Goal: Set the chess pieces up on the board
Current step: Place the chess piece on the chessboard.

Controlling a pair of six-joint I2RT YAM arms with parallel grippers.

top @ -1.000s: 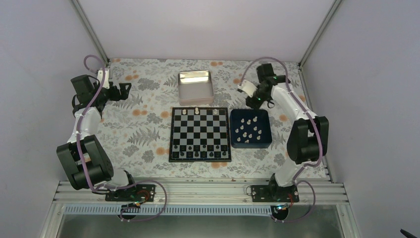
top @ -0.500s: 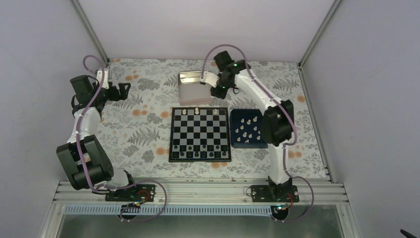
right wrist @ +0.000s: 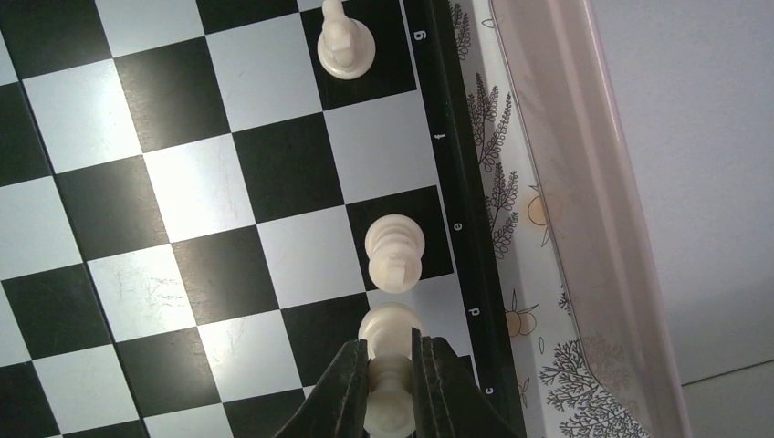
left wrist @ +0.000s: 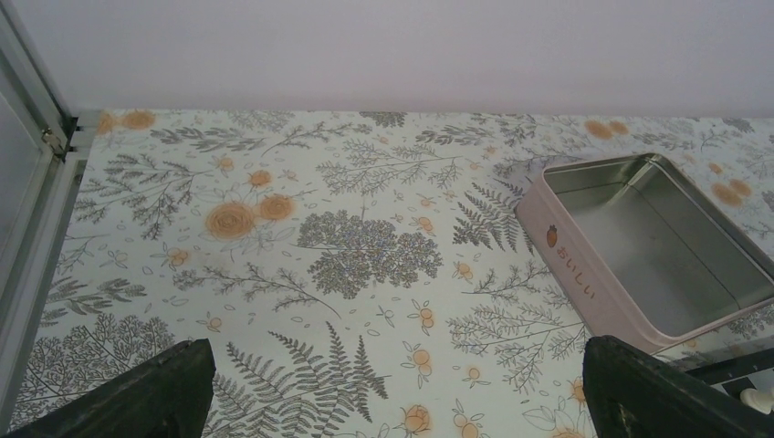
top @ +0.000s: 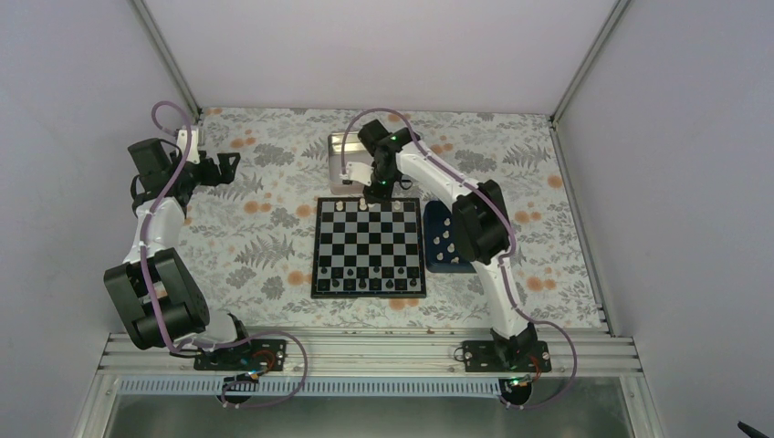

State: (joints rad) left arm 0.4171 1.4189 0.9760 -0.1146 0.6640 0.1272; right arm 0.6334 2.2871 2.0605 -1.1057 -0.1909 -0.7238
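The chequered board (top: 369, 246) lies mid-table. A few cream pieces stand on its far row and small dark pieces along its near row. My right gripper (top: 376, 193) is over the board's far edge, shut on a cream chess piece (right wrist: 391, 376) whose base is above the white d square. In the right wrist view another cream piece (right wrist: 394, 248) stands on the e square and one more (right wrist: 345, 44) on the g square. More cream pieces (top: 444, 242) lie in the dark blue tray (top: 436, 239). My left gripper (top: 228, 164) is open and empty at the far left, over the floral cloth.
A shiny silver tin (top: 349, 148) sits just behind the board, partly hidden by my right arm; it also shows in the left wrist view (left wrist: 650, 246). The dark blue tray lies right of the board, half hidden under the right arm. Frame rails run along the table's near edge.
My right arm has swung left from above the blue tray, past the silver tin, to the board's far edge, carrying a cream piece. The left arm has not moved.
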